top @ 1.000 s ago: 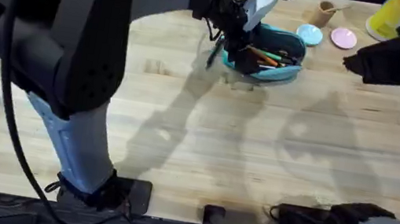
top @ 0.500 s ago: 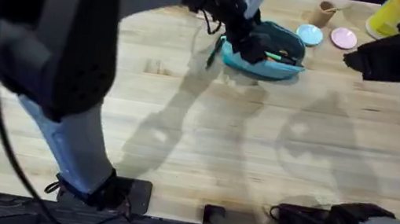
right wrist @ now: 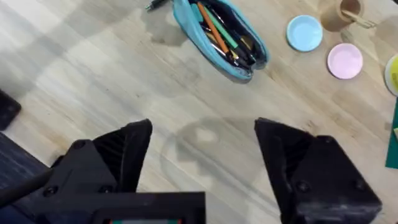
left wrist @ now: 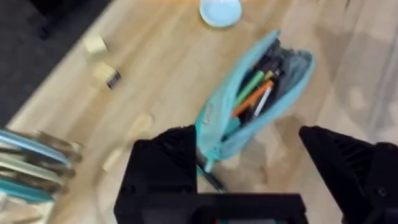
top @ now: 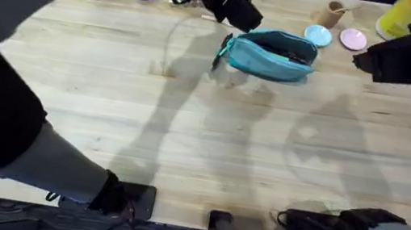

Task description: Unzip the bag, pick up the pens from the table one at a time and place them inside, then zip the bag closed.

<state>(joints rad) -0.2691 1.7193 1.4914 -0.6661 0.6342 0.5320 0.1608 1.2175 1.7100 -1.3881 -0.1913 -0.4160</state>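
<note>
Now the teal bag (top: 268, 53) lies unzipped on the tabletop (top: 211, 132) in the upper middle of the overhead frame, with orange and green pens (right wrist: 214, 28) inside. Both the left gripper (left wrist: 249, 158) and the right gripper (right wrist: 202, 149) are wide and empty, above the wood.

Overhead and wrists, bag (top: 270, 54) shared

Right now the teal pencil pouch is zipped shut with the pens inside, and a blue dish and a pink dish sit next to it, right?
Not quite: the teal pencil pouch is unzipped and gaping, as the right wrist view shows. The pens do lie inside, and the blue dish and pink dish sit beside it.
</note>
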